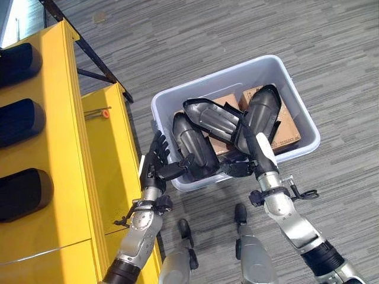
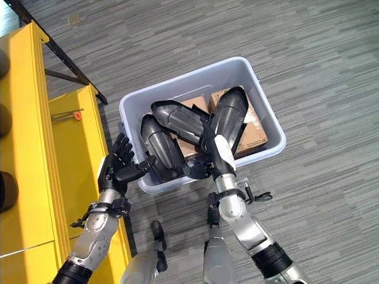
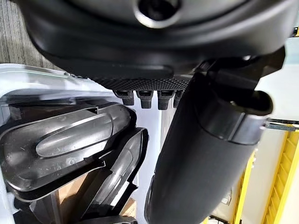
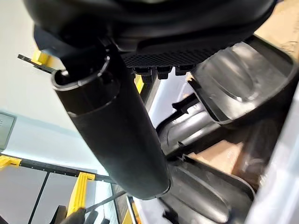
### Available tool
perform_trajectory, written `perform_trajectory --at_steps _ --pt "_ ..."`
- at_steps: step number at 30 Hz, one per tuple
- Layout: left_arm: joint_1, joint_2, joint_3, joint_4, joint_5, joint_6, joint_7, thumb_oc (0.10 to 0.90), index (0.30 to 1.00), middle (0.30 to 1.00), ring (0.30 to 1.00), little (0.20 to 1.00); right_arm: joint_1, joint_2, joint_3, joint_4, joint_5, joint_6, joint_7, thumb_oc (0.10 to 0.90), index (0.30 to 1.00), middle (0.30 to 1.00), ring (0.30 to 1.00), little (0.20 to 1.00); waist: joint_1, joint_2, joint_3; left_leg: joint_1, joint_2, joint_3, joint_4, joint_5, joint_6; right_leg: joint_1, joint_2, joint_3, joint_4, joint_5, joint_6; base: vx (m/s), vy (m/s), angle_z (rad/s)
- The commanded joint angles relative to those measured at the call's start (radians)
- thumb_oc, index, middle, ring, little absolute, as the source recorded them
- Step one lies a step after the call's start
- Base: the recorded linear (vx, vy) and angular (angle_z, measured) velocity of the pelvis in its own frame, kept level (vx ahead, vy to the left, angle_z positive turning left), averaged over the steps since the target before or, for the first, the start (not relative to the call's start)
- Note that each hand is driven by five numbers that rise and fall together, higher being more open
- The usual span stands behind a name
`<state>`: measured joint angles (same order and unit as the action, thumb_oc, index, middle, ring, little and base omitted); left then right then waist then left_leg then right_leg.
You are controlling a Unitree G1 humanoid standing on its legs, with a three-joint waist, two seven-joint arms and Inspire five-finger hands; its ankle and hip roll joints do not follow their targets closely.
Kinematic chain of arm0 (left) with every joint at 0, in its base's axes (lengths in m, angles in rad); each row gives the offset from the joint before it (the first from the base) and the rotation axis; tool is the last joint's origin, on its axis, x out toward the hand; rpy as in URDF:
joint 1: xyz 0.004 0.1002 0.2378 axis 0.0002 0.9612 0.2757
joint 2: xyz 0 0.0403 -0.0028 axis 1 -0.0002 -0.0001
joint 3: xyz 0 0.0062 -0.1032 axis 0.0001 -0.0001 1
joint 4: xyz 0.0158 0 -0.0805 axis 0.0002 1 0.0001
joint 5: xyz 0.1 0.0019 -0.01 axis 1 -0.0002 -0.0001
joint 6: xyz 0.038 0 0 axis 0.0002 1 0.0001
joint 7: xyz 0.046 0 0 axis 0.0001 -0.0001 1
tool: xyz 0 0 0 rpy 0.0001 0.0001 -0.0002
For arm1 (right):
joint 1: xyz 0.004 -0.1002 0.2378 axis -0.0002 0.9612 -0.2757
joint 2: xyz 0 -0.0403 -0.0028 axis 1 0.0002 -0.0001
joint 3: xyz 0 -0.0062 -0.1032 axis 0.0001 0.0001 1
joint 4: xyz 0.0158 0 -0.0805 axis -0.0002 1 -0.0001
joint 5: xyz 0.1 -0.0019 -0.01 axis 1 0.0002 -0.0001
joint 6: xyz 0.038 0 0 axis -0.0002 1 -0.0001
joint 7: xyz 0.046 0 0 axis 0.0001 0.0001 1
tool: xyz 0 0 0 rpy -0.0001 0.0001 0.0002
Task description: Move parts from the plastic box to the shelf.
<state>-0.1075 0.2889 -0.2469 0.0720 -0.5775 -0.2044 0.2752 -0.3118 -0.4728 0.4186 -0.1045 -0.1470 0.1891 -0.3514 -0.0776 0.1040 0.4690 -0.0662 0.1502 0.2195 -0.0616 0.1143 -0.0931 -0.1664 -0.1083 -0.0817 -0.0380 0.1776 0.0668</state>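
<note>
Your plastic box sits on the grey carpet beside the yellow shelf, and it holds three black moulded parts leaning over two cardboard boxes on its bottom. Your left hand hangs at the box's near left corner with its fingers spread and released, the thumb just beside the nearest part. Your right hand reaches over the near rim among the parts; its fingers are spread and grip nothing.
</note>
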Motion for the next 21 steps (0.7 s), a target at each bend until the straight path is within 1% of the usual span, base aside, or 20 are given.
perform_trajectory --at_steps 1,3,4,6,7,9,12,16,17,20,21 --pt "-0.046 0.017 0.019 -0.089 -0.023 -0.094 0.01 0.9 1.0 1.0 1.0 1.0 -0.12 0.013 -0.026 -0.099 -0.092 -0.047 -0.053 0.9 1.0 1.0 1.0 1.0 0.008 -0.042 -0.03 -0.024 -0.023 -0.02 0.089 -0.121 0.017 0.015 -0.053 -0.017 0.16 -0.225 0.008 0.0 0.0 0.0" --pt "-0.05 0.013 0.021 -0.092 -0.015 -0.099 0.008 0.9 1.0 1.0 1.0 1.0 -0.139 0.013 -0.019 -0.099 -0.113 -0.013 -0.041 0.9 1.0 1.0 1.0 1.0 0.01 -0.035 -0.022 -0.033 -0.028 -0.019 0.094 -0.122 0.018 0.008 -0.057 -0.015 0.159 -0.224 0.007 0.0 0.0 0.0" --pt "-0.051 0.013 0.022 -0.092 -0.014 -0.099 0.008 0.9 1.0 1.0 1.0 1.0 -0.141 0.014 -0.018 -0.098 -0.115 -0.011 -0.042 0.9 1.0 1.0 1.0 1.0 0.01 -0.035 -0.021 -0.033 -0.029 -0.019 0.094 -0.122 0.018 0.008 -0.057 -0.014 0.159 -0.224 0.007 0.0 0.0 0.0" --pt "-0.065 0.011 0.025 -0.098 -0.018 -0.109 0.013 0.9 1.0 1.0 1.0 1.0 -0.188 0.024 0.007 -0.057 -0.164 0.018 -0.088 0.9 1.0 1.0 1.0 1.0 0.015 -0.019 -0.005 -0.043 -0.036 -0.018 0.097 -0.121 0.022 -0.004 -0.065 -0.01 0.159 -0.223 0.005 -0.03 0.047 -0.01" --pt "-0.068 0.011 0.026 -0.099 -0.019 -0.108 0.015 0.9 1.0 1.0 1.0 1.0 -0.195 0.025 0.008 -0.051 -0.169 0.019 -0.095 0.9 1.0 1.0 1.0 1.0 0.016 -0.017 -0.003 -0.045 -0.037 -0.017 0.098 -0.121 0.023 -0.007 -0.066 -0.01 0.159 -0.222 0.006 -0.03 0.053 -0.06" --pt "-0.078 0.009 0.029 -0.101 -0.035 -0.099 0.02 0.9 1.0 1.0 1.0 1.0 -0.22 0.03 0.005 -0.027 -0.201 0.026 -0.134 0.9 1.0 1.0 1.0 1.0 0.016 -0.007 0.006 -0.051 -0.041 -0.018 0.098 -0.12 0.025 -0.015 -0.071 -0.008 0.161 -0.22 0.007 -0.02 0.042 -0.12" --pt "-0.089 0.001 0.028 -0.098 -0.042 -0.08 0.013 0.9 1.0 1.0 1.0 1.0 -0.256 0.036 -0.011 -0.002 -0.253 0.052 -0.162 0.9 1.0 1.0 1.0 1.0 0.016 0.005 0.02 -0.061 -0.046 -0.018 0.099 -0.119 0.028 -0.029 -0.077 -0.006 0.167 -0.22 0.008 -0.03 0.034 -0.04" --pt "-0.088 -0.005 0.025 -0.103 -0.048 -0.07 0.005 0.9 1.0 1.0 1.0 1.0 -0.288 0.033 -0.025 0.027 -0.27 0.091 -0.188 0.9 1.0 1.0 1.0 1.0 0.019 0.018 0.036 -0.073 -0.051 -0.019 0.099 -0.116 0.029 -0.043 -0.082 -0.005 0.171 -0.218 0.008 -0.02 0.018 0.0" --pt "-0.085 -0.004 0.025 -0.1 -0.058 -0.077 0.004 0.9 1.0 1.0 1.0 1.0 -0.298 0.03 -0.032 0.041 -0.272 0.109 -0.192 0.9 1.0 1.0 1.0 1.0 0.019 0.026 0.044 -0.079 -0.053 -0.018 0.098 -0.113 0.028 -0.052 -0.086 -0.006 0.175 -0.218 0.01 -0.04 0.047 0.0" --pt "-0.078 -0.009 0.021 -0.101 -0.062 -0.086 0.005 0.9 1.0 1.0 1.0 1.0 -0.298 0.023 -0.037 0.051 -0.281 0.152 -0.183 0.9 1.0 1.0 1.0 1.0 0.016 0.036 0.051 -0.093 -0.056 -0.013 0.098 -0.111 0.029 -0.074 -0.091 -0.002 0.181 -0.217 0.012 -0.02 0.03 0.0" --pt "-0.076 -0.01 0.021 -0.103 -0.063 -0.087 0.004 0.9 1.0 1.0 1.0 1.0 -0.292 0.022 -0.039 0.052 -0.294 0.156 -0.179 0.9 1.0 1.0 1.0 1.0 0.015 0.037 0.051 -0.099 -0.056 -0.01 0.097 -0.11 0.029 -0.081 -0.093 -0.001 0.181 -0.215 0.013 0.0 0.0 0.0"
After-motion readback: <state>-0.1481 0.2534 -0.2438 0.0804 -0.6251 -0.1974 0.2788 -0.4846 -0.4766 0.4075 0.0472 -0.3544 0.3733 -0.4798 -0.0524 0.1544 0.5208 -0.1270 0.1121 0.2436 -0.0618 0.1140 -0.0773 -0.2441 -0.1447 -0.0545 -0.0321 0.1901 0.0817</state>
